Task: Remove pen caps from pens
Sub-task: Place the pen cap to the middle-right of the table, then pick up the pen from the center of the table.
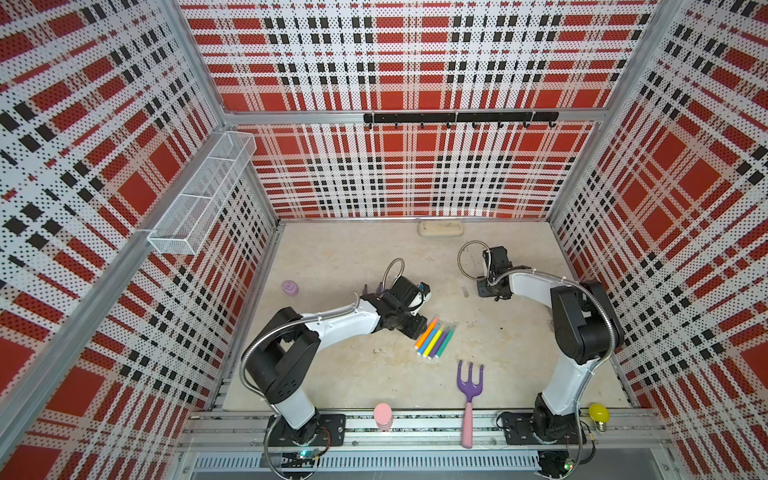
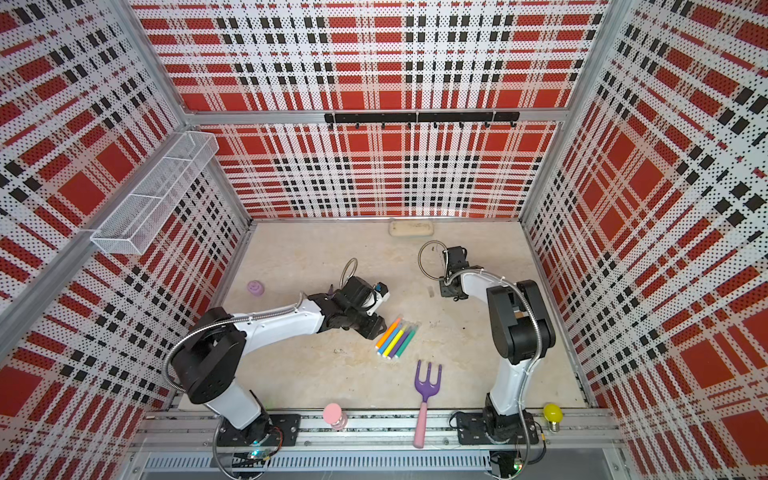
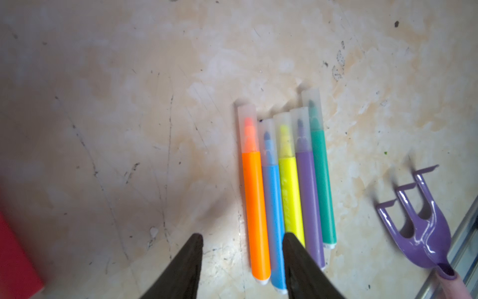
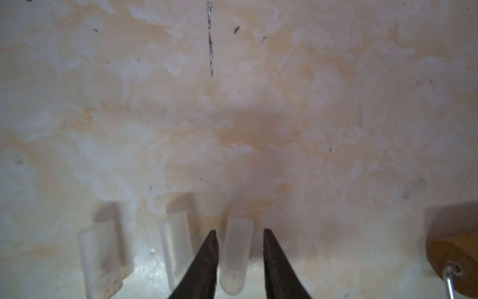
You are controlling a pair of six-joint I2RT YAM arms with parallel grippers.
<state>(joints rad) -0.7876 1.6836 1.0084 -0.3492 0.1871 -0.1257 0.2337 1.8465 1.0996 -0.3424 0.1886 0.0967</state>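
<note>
Pens (image 1: 434, 338), five, side by side and touching near the middle of the table (image 1: 332, 257) in both top views. In order: orange, blue, yellow, purple, teal, with clear caps (image 3: 247, 124) still on every tip. Lay just beyond a purple fork (image 1: 470, 382).

Left gripper (image 3: 242, 235): hung over the butt ends of the orange pen (image 3: 254, 207) and blue pen (image 3: 274, 207), fingers (image 3: 186, 264) spread well apart, gripped nothing.

Right gripper (image 4: 240, 231): sat low, well apart from the pens and farther back on the right, over three loose caps (image 4: 178, 246) lying in a row on the bare table. Straddled one cap (image 4: 236, 256) with fingers only slightly parted, a sliver of gap on one side, no pinch seen. Left the other two off to one side.
</note>
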